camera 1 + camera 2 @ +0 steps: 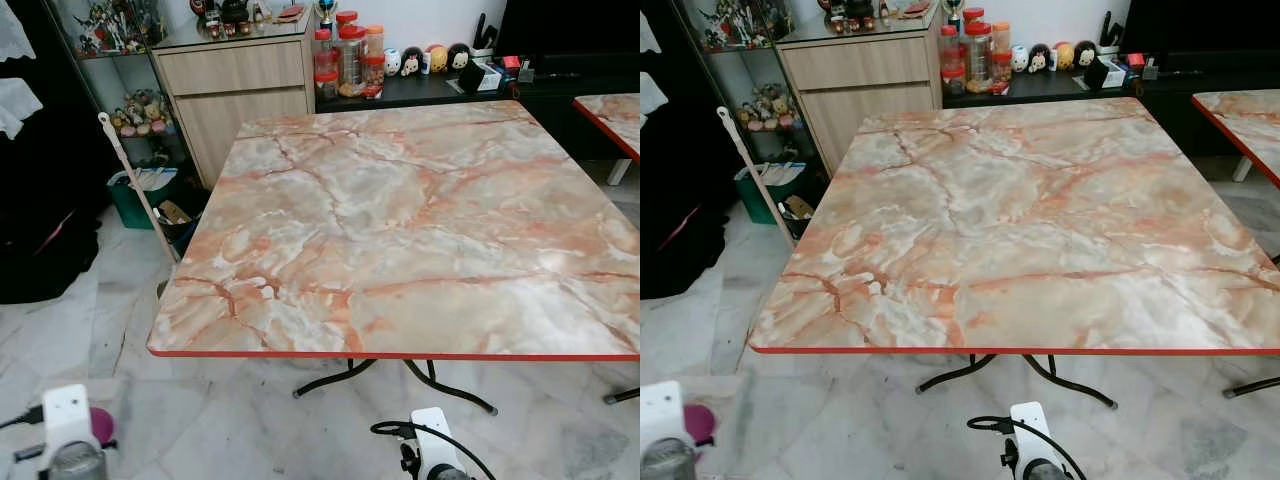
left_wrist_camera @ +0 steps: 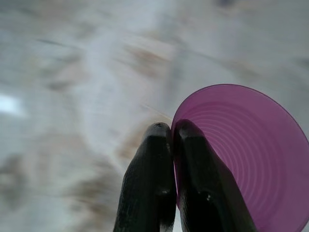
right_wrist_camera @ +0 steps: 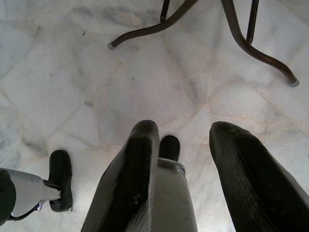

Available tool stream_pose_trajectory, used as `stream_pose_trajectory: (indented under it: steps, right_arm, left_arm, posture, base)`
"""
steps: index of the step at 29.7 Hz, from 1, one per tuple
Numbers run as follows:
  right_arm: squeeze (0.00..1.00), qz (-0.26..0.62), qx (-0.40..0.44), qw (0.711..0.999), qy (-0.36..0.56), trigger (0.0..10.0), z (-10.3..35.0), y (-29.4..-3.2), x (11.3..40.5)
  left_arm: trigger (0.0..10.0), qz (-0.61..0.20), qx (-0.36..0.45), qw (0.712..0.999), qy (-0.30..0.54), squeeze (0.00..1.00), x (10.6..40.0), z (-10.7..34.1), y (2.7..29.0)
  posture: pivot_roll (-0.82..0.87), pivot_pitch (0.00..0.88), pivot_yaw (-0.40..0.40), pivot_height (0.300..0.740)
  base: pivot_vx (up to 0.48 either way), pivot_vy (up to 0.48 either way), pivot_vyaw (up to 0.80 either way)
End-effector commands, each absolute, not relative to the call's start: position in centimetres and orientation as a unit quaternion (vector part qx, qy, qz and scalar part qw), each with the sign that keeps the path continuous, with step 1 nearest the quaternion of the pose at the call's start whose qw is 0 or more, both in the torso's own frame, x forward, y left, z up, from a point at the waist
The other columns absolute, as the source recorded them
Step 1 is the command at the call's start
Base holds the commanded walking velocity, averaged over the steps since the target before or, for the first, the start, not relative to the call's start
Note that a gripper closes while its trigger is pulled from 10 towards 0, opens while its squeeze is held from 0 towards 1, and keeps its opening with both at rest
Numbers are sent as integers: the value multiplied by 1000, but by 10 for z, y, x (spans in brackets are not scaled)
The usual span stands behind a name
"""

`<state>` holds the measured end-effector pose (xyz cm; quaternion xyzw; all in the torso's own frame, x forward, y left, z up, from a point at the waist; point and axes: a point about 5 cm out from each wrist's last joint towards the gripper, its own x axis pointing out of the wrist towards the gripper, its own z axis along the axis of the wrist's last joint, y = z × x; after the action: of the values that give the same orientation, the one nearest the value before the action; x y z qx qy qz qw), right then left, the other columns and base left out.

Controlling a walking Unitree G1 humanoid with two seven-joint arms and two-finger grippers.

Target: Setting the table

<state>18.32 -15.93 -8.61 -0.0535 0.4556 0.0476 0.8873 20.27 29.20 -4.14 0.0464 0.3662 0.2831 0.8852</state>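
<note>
Purple cup [image 2: 244, 154] is the thing for the table, and it is held low at the robot's left side, above the pale marble floor [image 3: 145, 82], not yet over the table. The left gripper [image 2: 173, 133] has its two black fingers pressed together on the rim of the cup, one finger outside the wall and one inside, and the open mouth of the cup shows ribbed rings and nothing in it. From the head camera a bit of the same purple shows beside the left wrist, at the lower corner. The marble-patterned table [image 1: 420, 230] with its red edge stands just in front, and its top is bare, so I judge that the step in hand is the carrying of the first piece to the table. The next move seems to call for lifting the left arm above the red edge, reaching over the near part of the top, turning the cup upright and then releasing it. The right gripper [image 3: 186, 133] hangs low with its fingers spread and nothing between them, over the floor near the dark table legs [image 3: 241, 38]. Behind the table, clear jars with red lids [image 1: 345, 60] stand on a dark shelf; what is in them is too small to tell.
</note>
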Motion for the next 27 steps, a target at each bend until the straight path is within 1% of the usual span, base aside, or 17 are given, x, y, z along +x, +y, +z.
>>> stream_pose_trajectory:
  steps: [1, 4, 8, 16, 27]
  right_arm:
    - [0, 48, -48, 887, 457, 10000, -86, -158, 183]
    - [0, 46, -48, 888, 456, 10000, -86, -158, 184]
    - [0, 44, -49, 888, 456, 10000, -85, -160, 185]
    - [0, 39, -49, 886, 459, 10000, -86, -163, 183]
    - [0, 36, -49, 885, 461, 10000, -87, -164, 182]
  left_arm:
    - [10000, 252, 32, 885, 391, 0, 195, -52, 280]
    - [10000, 235, -6, 886, 399, 0, 192, -61, 261]
    - [10000, 224, -20, 889, 399, 0, 193, -64, 250]
    - [10000, 206, -28, 891, 405, 0, 193, -68, 240]
    - [10000, 201, -29, 891, 405, 0, 192, -69, 237]
  posture:
    - [-108, 0, 65, 740]
    - [-108, 0, 65, 740]
    - [-116, 0, 62, 740]
    - [-119, 0, 60, 740]
    - [-122, 0, 61, 740]
  base:
    - [0, 0, 0]
    - [0, 0, 0]
    - [0, 0, 0]
    - [0, -354, 0]
    - [0, -431, 0]
